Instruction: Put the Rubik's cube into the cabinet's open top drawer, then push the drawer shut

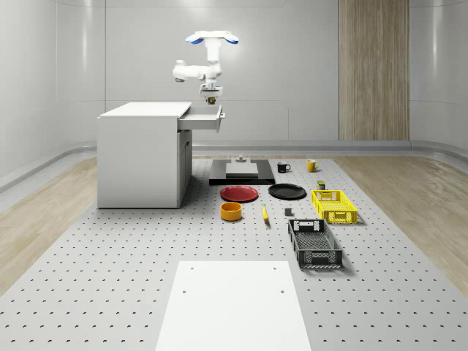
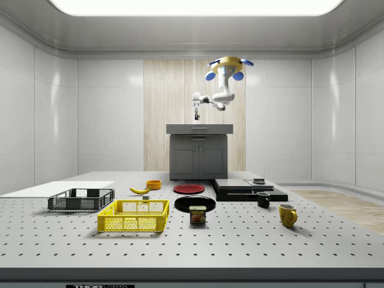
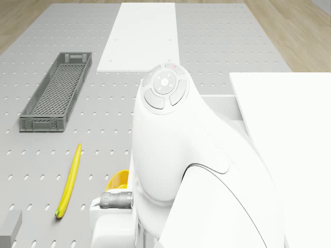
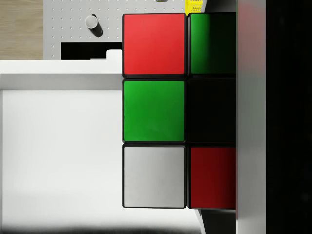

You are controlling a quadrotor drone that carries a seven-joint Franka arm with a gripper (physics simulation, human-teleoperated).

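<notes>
Drone [image 1: 212, 38]: seen hovering in the air above the open top drawer [image 1: 202, 116] of the cabinet [image 1: 141, 155], with the arm bent down toward it.
Gripper [image 1: 210, 94]: held just above the drawer's outer end, pointing down; also seen in the side view [image 2: 196, 114] above the cabinet top.
Fingers: clamped on the Rubik's cube [image 4: 168, 111]; in the wrist view a finger [image 4: 250, 117] is pressed flat against one side of the cube.
Rubik's cube: carried in the gripper over the drawer's white interior, not yet set down; red, green and white stickers are shown.
Drawer: pulled out toward the whole-scene view's right; its white floor is seen behind the cube in the wrist view.
Writing: a can [image 2: 197, 215] near the yellow basket [image 2: 133, 216] in the side view carries a label that possibly reads "SPAM"; the letters are too small to be certain.
Table [image 1: 110, 256]: a banana [image 3: 69, 181] is lying close to the grey basket [image 3: 56, 92].
</notes>
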